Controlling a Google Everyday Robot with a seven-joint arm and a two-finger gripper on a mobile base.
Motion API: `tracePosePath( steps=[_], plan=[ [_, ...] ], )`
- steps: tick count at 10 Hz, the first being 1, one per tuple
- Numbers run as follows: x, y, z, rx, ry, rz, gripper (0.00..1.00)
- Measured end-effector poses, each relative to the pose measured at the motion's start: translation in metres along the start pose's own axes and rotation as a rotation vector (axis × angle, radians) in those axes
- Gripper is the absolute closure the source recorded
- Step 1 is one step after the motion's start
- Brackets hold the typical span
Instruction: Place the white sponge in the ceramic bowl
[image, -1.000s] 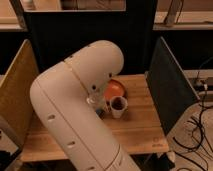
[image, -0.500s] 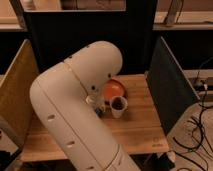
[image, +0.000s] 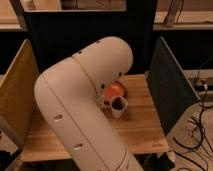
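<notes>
The pincer (image: 103, 103) peeks out past the arm (image: 75, 115), low over the table (image: 145, 127). A cup (image: 118, 106) stands just right of it, and the bowl (image: 114, 90) sits behind and right of it, just behind the cup. A left panel (image: 17, 95) and a right panel (image: 167, 90) flank it, well apart.

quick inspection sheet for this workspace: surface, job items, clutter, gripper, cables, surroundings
surface: wooden table, light planks, largely covered by the white arm
job's things: ceramic bowl, orange, upright near the table's middle; white sponge not seen, possibly behind the arm
clutter: small white cup, dark inside, just in front of the bowl
gripper: mostly hidden behind the arm's bend over the table, tip peeking out
cables: black cables on the floor at the right
surroundings: dark panel at right, yellowish panel at left, dark back panel behind
</notes>
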Motion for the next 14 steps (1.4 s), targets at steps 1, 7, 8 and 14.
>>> tracePosePath(
  steps=[1,7,8,14],
  plan=[
    [-0.003,-0.002,-0.015,-0.014,-0.036,0.000,1.00],
    [-0.040,-0.043,-0.106,-0.018,-0.263,0.060,1.00],
    [-0.051,-0.053,-0.113,0.005,-0.280,0.068,1.00],
    [-0.109,-0.081,-0.126,0.104,-0.256,0.039,0.94]
  ],
)
